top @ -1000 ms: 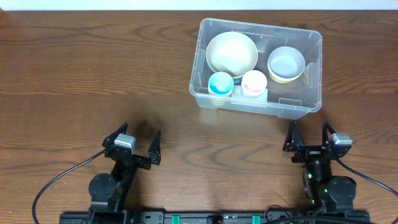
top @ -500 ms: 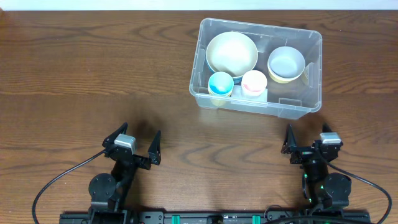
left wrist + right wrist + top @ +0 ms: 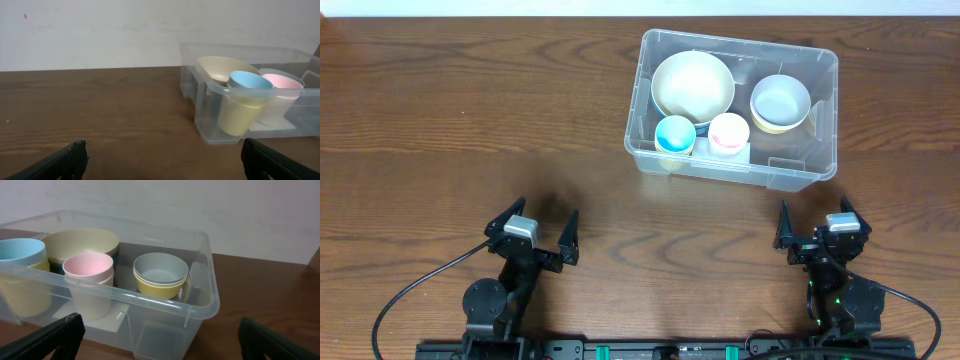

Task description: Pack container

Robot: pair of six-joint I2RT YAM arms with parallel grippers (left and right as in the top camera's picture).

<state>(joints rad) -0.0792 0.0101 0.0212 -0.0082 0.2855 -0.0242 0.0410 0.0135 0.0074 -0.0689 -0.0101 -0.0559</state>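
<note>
Since a second ago, the right gripper [image 3: 813, 204] has turned slightly in place. The left gripper [image 3: 549, 207] and the container [image 3: 730, 172] are unchanged. Both grippers are held well above the table by the near edge, well apart, with jaws spread wide and nothing gripped. The container is set toward the far right corner, with a cream bowl [image 3: 692, 84], grey bowl [image 3: 780, 102], blue cup [image 3: 675, 133] and pink cup [image 3: 728, 131] seated inside. Open wood is left between grippers and container and across the left half.
</note>
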